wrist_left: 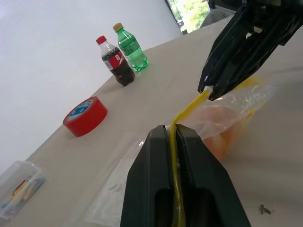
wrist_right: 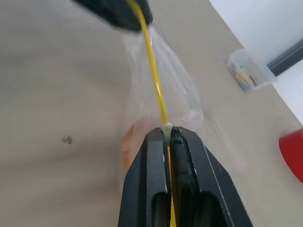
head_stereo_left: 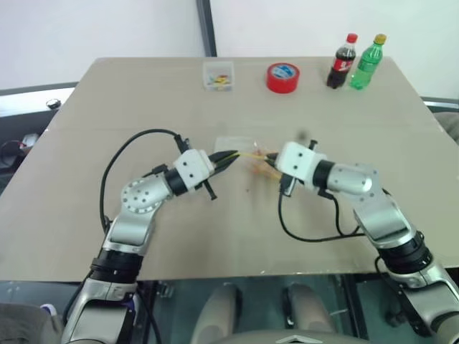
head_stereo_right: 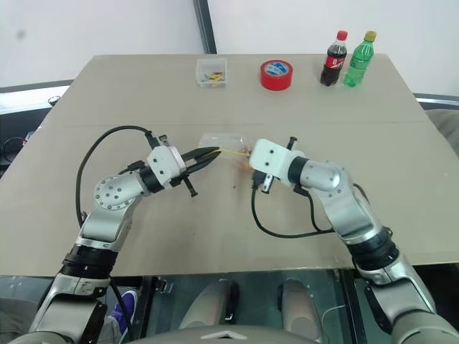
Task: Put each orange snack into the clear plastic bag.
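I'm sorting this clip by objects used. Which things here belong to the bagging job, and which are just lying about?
Job: clear plastic bag, its yellow seal strip, orange snack inside, left gripper, right gripper.
Lying about: red tape roll, cola bottle, green bottle, small clear box.

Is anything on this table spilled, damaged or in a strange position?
Nothing looks spilled or damaged. The clear plastic bag hangs between the left gripper and right gripper, both shut on its yellow seal strip, with orange snacks inside. Two bottles stand upright beside the red tape roll.
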Motion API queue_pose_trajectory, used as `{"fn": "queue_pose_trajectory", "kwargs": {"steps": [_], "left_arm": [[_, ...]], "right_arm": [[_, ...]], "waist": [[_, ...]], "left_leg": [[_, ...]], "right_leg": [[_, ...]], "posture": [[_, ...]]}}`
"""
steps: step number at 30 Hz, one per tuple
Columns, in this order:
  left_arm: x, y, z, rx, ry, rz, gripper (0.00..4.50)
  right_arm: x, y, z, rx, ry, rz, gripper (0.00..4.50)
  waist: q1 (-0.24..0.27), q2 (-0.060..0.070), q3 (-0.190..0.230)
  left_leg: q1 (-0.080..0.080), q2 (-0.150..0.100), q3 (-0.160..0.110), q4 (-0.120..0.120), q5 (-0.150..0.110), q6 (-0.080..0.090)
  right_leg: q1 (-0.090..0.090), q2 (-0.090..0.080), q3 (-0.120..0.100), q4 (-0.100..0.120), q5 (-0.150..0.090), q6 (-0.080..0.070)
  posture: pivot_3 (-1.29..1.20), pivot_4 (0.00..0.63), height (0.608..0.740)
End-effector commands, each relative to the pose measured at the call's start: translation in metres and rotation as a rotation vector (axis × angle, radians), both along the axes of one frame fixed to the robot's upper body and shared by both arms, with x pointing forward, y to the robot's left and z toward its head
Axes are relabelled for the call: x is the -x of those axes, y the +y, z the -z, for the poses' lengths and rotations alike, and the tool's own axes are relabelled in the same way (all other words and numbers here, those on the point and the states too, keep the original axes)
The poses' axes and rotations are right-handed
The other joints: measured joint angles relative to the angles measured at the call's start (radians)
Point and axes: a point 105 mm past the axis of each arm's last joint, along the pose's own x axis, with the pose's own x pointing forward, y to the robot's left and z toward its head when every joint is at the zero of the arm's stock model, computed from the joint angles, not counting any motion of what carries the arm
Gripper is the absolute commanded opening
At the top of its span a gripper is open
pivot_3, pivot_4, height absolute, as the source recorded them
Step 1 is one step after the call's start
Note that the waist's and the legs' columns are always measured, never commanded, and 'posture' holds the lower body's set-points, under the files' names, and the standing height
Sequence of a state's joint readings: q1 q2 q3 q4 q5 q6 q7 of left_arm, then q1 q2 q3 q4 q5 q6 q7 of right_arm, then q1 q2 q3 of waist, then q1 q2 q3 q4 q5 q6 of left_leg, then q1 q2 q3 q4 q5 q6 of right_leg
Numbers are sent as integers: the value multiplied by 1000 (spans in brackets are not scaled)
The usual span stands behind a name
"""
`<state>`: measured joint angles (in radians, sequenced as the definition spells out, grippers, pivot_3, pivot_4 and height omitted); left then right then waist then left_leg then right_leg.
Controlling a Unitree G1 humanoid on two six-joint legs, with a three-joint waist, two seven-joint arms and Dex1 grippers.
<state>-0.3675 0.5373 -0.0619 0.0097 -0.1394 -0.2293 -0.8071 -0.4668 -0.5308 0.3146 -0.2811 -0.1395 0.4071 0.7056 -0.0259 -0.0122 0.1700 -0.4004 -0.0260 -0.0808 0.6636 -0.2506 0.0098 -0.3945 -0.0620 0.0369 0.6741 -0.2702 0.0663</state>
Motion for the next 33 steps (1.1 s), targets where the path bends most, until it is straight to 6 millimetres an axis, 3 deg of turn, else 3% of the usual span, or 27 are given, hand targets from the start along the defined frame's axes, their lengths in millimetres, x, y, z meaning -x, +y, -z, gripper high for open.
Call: {"fn": "queue_pose_trajectory", "kwargs": {"steps": [1, 4, 8, 13, 17, 21, 24, 26, 29, 33], "left_arm": [[0, 8, -22, 48, -73, -37, 0], [-1, 9, -23, 57, -70, -43, 0], [-2, 8, -23, 65, -62, -40, 0], [-20, 2, -34, 129, -33, -73, 0], [-39, 2, -57, 159, -89, -105, 0], [-44, 3, -74, 141, -163, -92, 0], [-37, 0, -70, 89, -206, -59, 0], [-22, -6, -47, 16, -158, 17, 0], [14, -8, 7, -113, 16, 156, 0], [29, -4, 23, -76, 119, 154, 0]], "right_arm": [[-10, -41, -2, 26, -28, 152, 46], [-7, -60, -6, 25, -32, 202, 46], [-7, -68, -16, 7, -50, 227, 46], [-26, -81, -63, -25, -194, 292, 46], [-39, -93, -96, -23, -313, 338, 46], [-36, -93, -110, -34, -346, 326, 46], [-27, -89, -105, -40, -349, 308, 46], [-18, -85, -93, -55, -318, 301, 46], [6, -77, -61, -72, -185, 276, 46], [37, -74, -25, -47, -11, 253, 46]], "waist": [[1, 0, 0], [0, 0, 0], [-4, 0, 0], [-3, 0, 2], [1, -1, 2], [3, -1, 2], [4, -1, 2], [5, -1, 2], [4, -1, 2], [15, -1, 2]], "left_leg": [[0, 0, 0, 0, 0, 0], [0, 0, 1, -1, 0, 0], [0, 1, 1, -1, 0, 0], [0, 0, 1, -1, 0, 0], [0, -1, 0, -1, 0, 0], [-1, -3, 0, -2, 0, 0], [-2, -3, 2, -6, 2, -3], [-3, -2, 2, -9, 2, -4], [-4, 1, 4, -13, 2, -4], [-18, 1, 3, -8, 2, -4]], "right_leg": [[0, 0, 0, 0, 0, 0], [0, 0, 0, 0, 0, 0], [0, 0, 1, 0, 0, 0], [0, 0, 1, 0, 0, 0], [0, 0, -1, 0, 0, 0], [-1, 0, 0, -2, 0, 0], [-3, -1, 2, -6, 0, 0], [-4, -1, 1, -9, 0, 0], [-5, -1, 4, -12, 0, 0], [-19, -1, 3, -8, 0, 0]], "posture": [[0, 150, 740], [0, 150, 740], [0, 150, 740], [0, 150, 740], [0, 150, 740], [0, 150, 740], [0, 150, 740], [0, 150, 740], [0, 150, 740], [0, 150, 740]]}}
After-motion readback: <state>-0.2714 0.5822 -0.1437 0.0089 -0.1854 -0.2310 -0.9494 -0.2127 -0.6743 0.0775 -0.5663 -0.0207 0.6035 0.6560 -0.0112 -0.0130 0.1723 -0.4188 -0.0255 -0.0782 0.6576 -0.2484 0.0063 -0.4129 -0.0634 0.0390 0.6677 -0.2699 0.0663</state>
